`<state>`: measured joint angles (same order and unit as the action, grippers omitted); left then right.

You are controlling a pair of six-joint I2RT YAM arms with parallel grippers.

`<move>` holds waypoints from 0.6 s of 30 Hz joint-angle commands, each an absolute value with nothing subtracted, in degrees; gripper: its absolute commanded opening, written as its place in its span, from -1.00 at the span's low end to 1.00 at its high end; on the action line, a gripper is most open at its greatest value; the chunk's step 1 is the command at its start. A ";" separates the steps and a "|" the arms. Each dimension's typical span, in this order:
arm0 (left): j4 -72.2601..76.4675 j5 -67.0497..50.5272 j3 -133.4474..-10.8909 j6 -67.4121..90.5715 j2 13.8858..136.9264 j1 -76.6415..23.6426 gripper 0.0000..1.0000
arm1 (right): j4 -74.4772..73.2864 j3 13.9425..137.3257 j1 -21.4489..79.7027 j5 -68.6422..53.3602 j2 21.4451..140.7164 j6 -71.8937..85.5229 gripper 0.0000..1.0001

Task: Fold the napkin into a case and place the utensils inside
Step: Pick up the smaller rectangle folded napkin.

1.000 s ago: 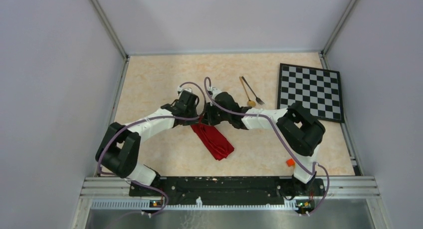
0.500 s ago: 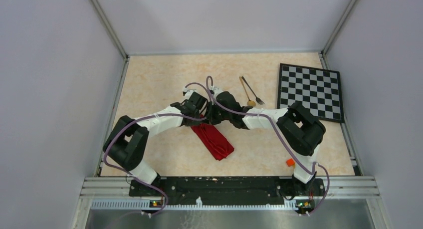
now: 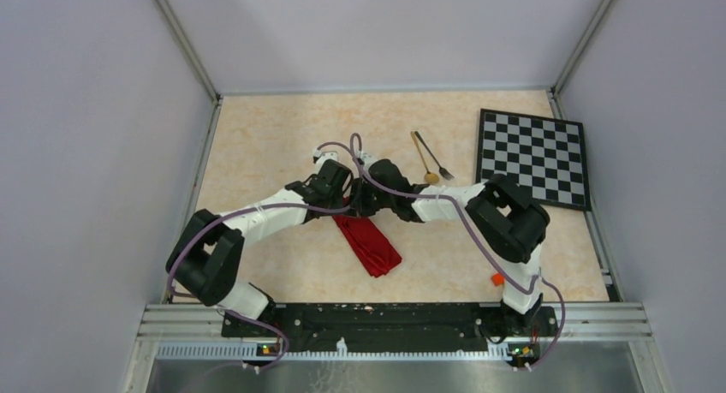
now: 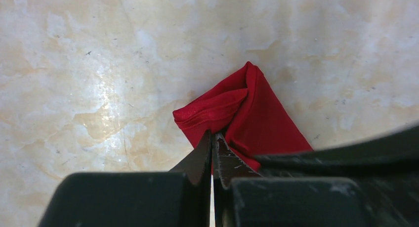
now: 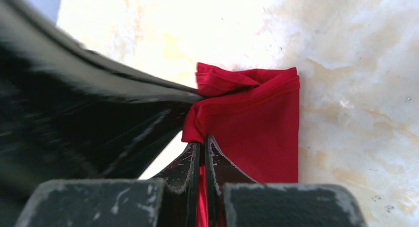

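Note:
The napkin (image 3: 370,245) is a narrow deep-red folded packet lying slantwise in the middle of the table. Both grippers meet at its far end. My left gripper (image 3: 346,198) is shut, pinching a raised fold at the corner of the cloth (image 4: 257,113), its tips (image 4: 213,136) together. My right gripper (image 3: 360,201) is shut on the neighbouring edge of the cloth (image 5: 262,133), with red fabric between its tips (image 5: 202,141). The gold spoon (image 3: 422,159) and the dark fork (image 3: 435,157) lie side by side on the table beyond the right gripper, apart from the cloth.
A black-and-white checkered board (image 3: 535,157) lies at the right rear. A small orange block (image 3: 497,279) sits by the right arm's base. The left gripper's black body (image 5: 99,113) fills the left of the right wrist view. Walls enclose the table on three sides.
My left gripper has closed, up against the right gripper at the napkin's far end. The right arm has shifted slightly left. The packet, spoon and fork have not moved.

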<state>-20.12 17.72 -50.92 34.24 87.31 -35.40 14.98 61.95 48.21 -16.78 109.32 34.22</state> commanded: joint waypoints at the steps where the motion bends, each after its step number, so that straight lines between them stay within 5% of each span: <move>1: -14.24 14.15 -48.78 34.24 83.67 -35.32 -1.00 | 18.30 64.47 48.22 -19.48 113.73 36.85 -1.00; 7: -14.90 13.38 -48.52 34.62 84.41 -34.76 -1.00 | 17.36 66.37 47.61 -19.94 115.87 36.23 -1.00; 13: -14.86 12.96 -47.48 34.37 83.16 -33.94 -1.00 | 20.31 60.63 45.98 -22.00 110.15 36.30 -0.33; 18: -14.30 11.89 -46.85 34.47 83.06 -33.83 -1.00 | 21.91 58.44 45.62 -23.33 106.80 35.95 -0.25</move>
